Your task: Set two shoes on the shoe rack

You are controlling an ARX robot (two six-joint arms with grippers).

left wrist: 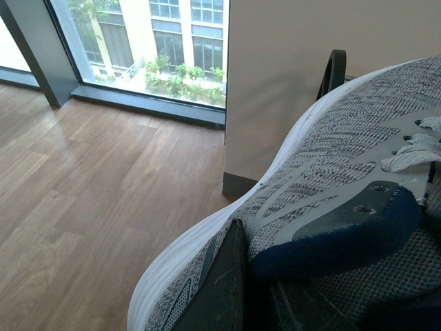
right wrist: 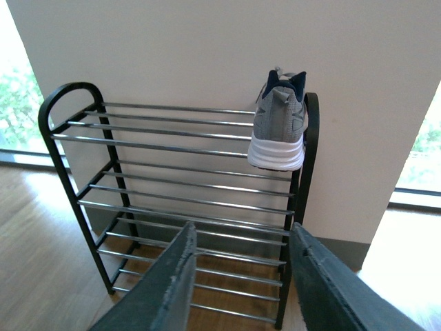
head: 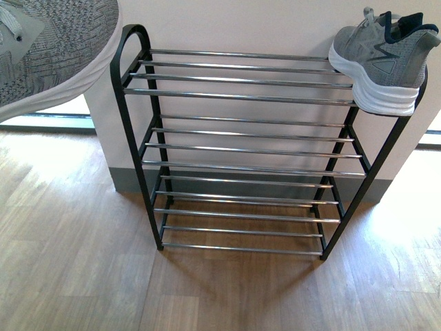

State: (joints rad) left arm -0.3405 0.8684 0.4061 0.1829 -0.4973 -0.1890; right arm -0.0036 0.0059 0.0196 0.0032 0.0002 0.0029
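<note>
The black-framed shoe rack (head: 241, 148) with silver rods stands against the wall. One grey sneaker (head: 382, 58) with a white sole rests on the right end of its top tier, also in the right wrist view (right wrist: 279, 127). A second grey sneaker (head: 52, 48) hangs in the air at the upper left, beside the rack's left arch. My left gripper (left wrist: 258, 293) is shut on this sneaker (left wrist: 331, 179) at its navy collar. My right gripper (right wrist: 241, 252) is open and empty, in front of the rack (right wrist: 179, 186). No sandals are in view.
The floor is wood (head: 76, 269). A beige wall with a grey skirting (head: 131, 181) stands behind the rack. Floor-to-ceiling windows (left wrist: 158, 48) flank the wall on both sides.
</note>
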